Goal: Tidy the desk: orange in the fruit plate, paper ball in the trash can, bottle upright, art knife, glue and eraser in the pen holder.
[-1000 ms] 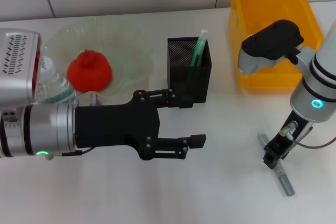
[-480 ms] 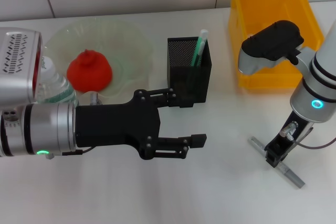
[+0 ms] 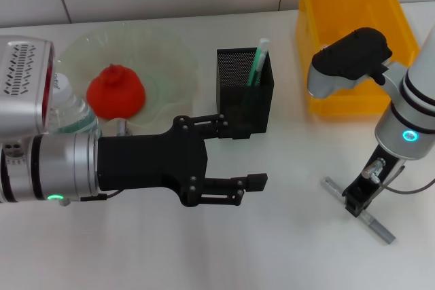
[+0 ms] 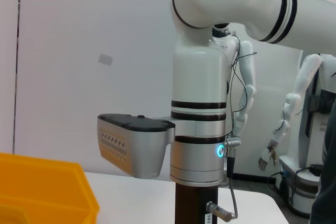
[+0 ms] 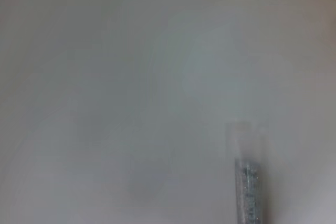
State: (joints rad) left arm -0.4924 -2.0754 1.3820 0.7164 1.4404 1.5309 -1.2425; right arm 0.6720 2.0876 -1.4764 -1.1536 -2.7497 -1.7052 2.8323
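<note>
White desk surface (image 3: 285, 249) fills the head view. At lower right lies the grey art knife (image 3: 358, 210), slanted, with the right gripper (image 3: 358, 200) down on its middle; whether its jaws pinch it I cannot tell. Up-centre, the black mesh pen holder (image 3: 245, 94) holds a green-and-white stick. Upper left, the glass fruit plate (image 3: 166, 59) carries a red-orange fruit (image 3: 115, 90). Beside it stands a bottle (image 3: 70, 115). The yellow bin (image 3: 353, 35) sits upper right. The left gripper (image 3: 234, 155) hovers mid-frame, jaws spread.
</note>
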